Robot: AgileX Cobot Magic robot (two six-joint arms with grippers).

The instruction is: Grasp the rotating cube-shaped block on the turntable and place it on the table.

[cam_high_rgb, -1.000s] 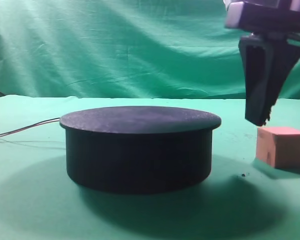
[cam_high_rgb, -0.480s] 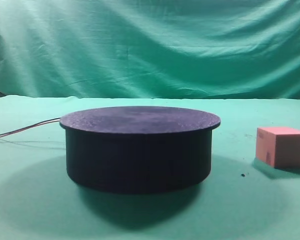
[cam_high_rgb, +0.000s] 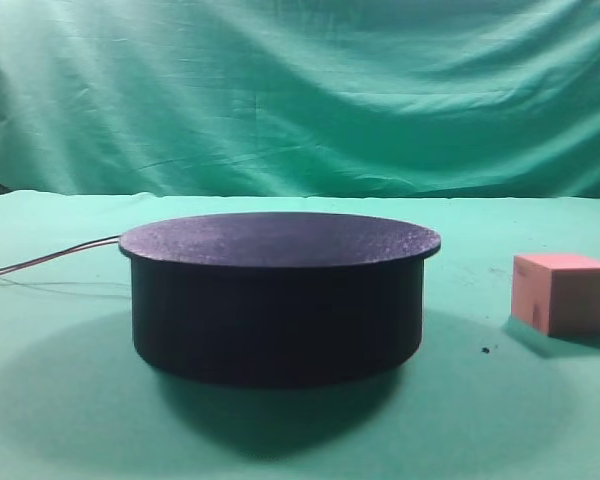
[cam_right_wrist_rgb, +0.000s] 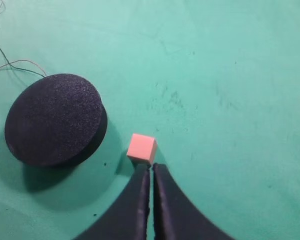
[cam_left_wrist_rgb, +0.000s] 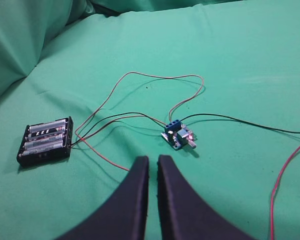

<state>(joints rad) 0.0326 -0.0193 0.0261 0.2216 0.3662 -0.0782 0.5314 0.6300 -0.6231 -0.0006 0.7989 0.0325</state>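
Observation:
The salmon cube-shaped block rests on the green table to the right of the black turntable, apart from it. In the right wrist view the block lies beside the turntable, far below my right gripper, which is shut and empty, high above the table. My left gripper is shut and empty above bare cloth with wires. Neither gripper shows in the exterior high view. The turntable's top is bare.
A black battery holder and a small blue circuit board lie on the cloth, joined by thin red and black wires. Wires trail left from the turntable. Green backdrop hangs behind.
The right gripper, which hung open just above the block at the right one second ago, has risen out of the exterior high view. The block stays on the table.

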